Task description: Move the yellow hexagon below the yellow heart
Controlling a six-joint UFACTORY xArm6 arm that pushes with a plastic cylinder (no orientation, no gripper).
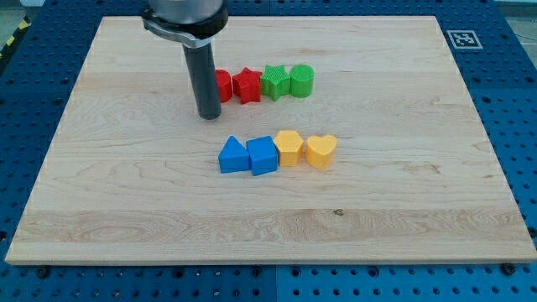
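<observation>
The yellow hexagon (289, 148) lies near the board's middle, touching the yellow heart (320, 151) on its right and the blue cube (263, 155) on its left. A blue triangle (232, 156) ends that row on the left. My tip (209, 115) rests on the board above and to the left of this row, well apart from the yellow hexagon. It stands just left of a partly hidden red block (222, 84).
An upper row runs rightward from the red block: a red star (247, 85), a green star (274, 81) and a green cylinder (301, 80). The wooden board (126, 184) lies on a blue perforated table.
</observation>
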